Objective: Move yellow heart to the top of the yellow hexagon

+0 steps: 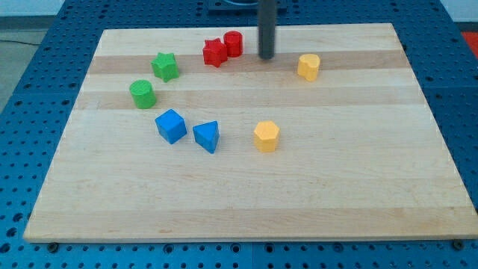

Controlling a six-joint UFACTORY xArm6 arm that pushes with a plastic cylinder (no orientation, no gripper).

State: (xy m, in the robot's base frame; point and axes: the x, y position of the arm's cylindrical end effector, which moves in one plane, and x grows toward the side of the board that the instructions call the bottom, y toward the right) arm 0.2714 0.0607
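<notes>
My tip [267, 57] sits near the top centre of the frame, on the pale wooden table [358, 187]; this rig carries no jaws at all, only the straight dark rod, so there is nothing to open or close. The yellow heart [308, 66] lies just to the right of the tip, at about the same height in the frame, with a clear gap between them. The yellow hexagon [266, 137] is well below, near the middle of the frame and almost straight under the tip. So the heart sits up and to the right of the hexagon, and I judge it needs to travel left and a little down to end directly above it. From where I stand, the tip is on the heart's left, which is the wrong side for that push; I would expect to go round it and come at it from the right. Close to the tip's left are the red cylinder [233, 42] and a second red block [215, 52], touching each other, which a leftward push should stop short of. The green and blue blocks lie further left, well apart from this route.
</notes>
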